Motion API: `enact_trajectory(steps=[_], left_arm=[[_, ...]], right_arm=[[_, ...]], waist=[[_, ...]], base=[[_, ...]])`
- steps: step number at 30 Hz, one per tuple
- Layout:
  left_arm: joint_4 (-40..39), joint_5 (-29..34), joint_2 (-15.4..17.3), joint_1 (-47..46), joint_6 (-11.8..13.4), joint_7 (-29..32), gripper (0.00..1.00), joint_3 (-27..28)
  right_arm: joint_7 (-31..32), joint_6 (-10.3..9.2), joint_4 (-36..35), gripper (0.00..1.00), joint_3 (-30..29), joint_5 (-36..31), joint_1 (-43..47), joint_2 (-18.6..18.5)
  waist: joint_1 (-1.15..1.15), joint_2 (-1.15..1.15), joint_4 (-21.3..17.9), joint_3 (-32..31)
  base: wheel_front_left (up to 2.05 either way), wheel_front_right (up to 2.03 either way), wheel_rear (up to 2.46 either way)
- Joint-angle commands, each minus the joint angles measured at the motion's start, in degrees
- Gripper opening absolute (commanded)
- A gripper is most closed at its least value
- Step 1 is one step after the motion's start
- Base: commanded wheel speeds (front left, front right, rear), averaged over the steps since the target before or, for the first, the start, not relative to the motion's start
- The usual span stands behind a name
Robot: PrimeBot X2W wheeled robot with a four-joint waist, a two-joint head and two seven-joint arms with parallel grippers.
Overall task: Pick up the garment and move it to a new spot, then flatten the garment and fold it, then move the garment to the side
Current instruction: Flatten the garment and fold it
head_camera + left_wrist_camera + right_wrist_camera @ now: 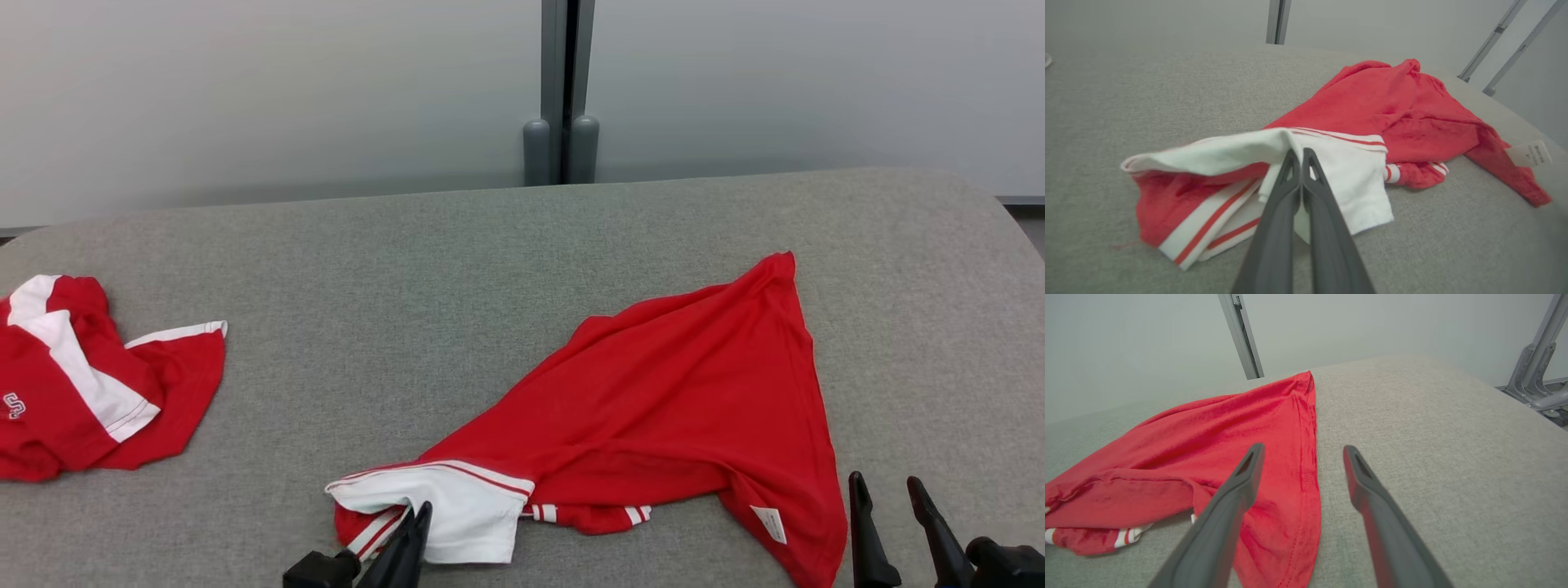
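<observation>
A red garment (653, 392) with a white, red-striped sleeve (465, 498) lies crumpled on the grey padded table (408, 269), right of centre. My left gripper (419, 513) is at the near edge of that sleeve. In the left wrist view my left gripper (1301, 154) is shut, its two fingers pinching a fold of the white sleeve (1355, 171), with the garment's red body (1392, 106) behind. My right gripper (886, 488) stands open just right of the garment's near corner. In the right wrist view my right gripper (1303, 448) hovers over the garment's hem (1229, 424), nothing between its fingers.
A second red and white garment (82, 384) lies bunched at the table's left edge. A grey post (563, 90) stands behind the table against a pale wall. A metal frame (1535, 375) stands past the table's right end.
</observation>
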Motion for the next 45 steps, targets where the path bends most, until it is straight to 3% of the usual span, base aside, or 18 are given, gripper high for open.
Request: enact_trajectory(steps=[1, 9, 20, 21, 22, 27, 33, 39, 45], left_arm=[[-3.7, -0.6, 1.9, 2.0, 0.0, -0.2, 0.00, 0.1], [-14.3, -0.7, 6.3, 11.6, 0.2, -0.2, 0.00, 1.6], [-14.6, -1.2, 7.7, 20.5, 0.9, 0.5, 0.00, 0.9], [-14.4, -1.1, 7.7, 20.5, 1.1, 0.4, 0.47, 1.0], [-14.4, -1.0, 7.8, 20.4, 1.4, 0.3, 1.00, 1.5], [-16.9, -0.5, 9.1, 18.9, 2.9, -0.1, 1.00, 5.8], [-19.8, 0.6, 10.0, 13.5, 2.5, -0.2, 1.00, 9.4], [-18.1, 2.4, 9.4, 4.9, 1.6, -0.2, 1.00, 7.9], [-11.5, 2.7, 8.6, -3.7, 1.0, -0.1, 1.00, 6.2]], right_arm=[[-0.2, 0.02, -0.3, 1.00, -0.4, 0.2, 0.9, -0.1], [-0.2, 0.02, 0.0, 1.00, -1.0, 0.4, 2.4, 0.0], [-0.2, 0.02, 0.7, 1.00, -1.6, 0.7, 2.8, 0.1], [-0.2, 0.01, 0.8, 1.00, -1.6, 0.7, 2.8, 0.1], [-0.2, 0.01, 0.9, 1.00, -1.6, 0.6, 2.8, 0.1], [-0.2, 0.01, 1.2, 1.00, -1.6, 0.5, 2.9, 0.1], [-0.2, 0.01, 1.4, 1.00, -1.1, 0.1, 2.4, 0.0], [-0.2, 0.02, 1.5, 1.00, -0.3, 0.0, 0.8, -0.3], [-0.2, 0.02, 1.1, 1.00, -0.2, 0.0, -0.2, -0.2]], waist=[[0.00, 0.00, 0.6, -0.3], [0.00, 0.00, 3.3, -1.4], [0.00, 0.00, 5.2, -1.8], [0.00, 0.00, 5.3, -1.8], [0.00, 0.00, 5.3, -1.9], [0.00, 0.00, 5.0, -2.3], [0.00, 0.00, 3.8, -2.4], [0.00, 0.00, 1.5, -1.3], [0.00, 0.00, -1.0, 0.6]], base=[[0.00, 0.00, 0.00], [0.00, 0.00, 0.00], [0.00, 0.00, 0.00], [0.00, 0.00, 0.00], [0.00, 0.00, 0.00], [0.00, 0.00, 0.00], [0.00, 0.00, 0.00], [0.00, 0.00, 0.00], [0.00, 0.00, 0.00]])
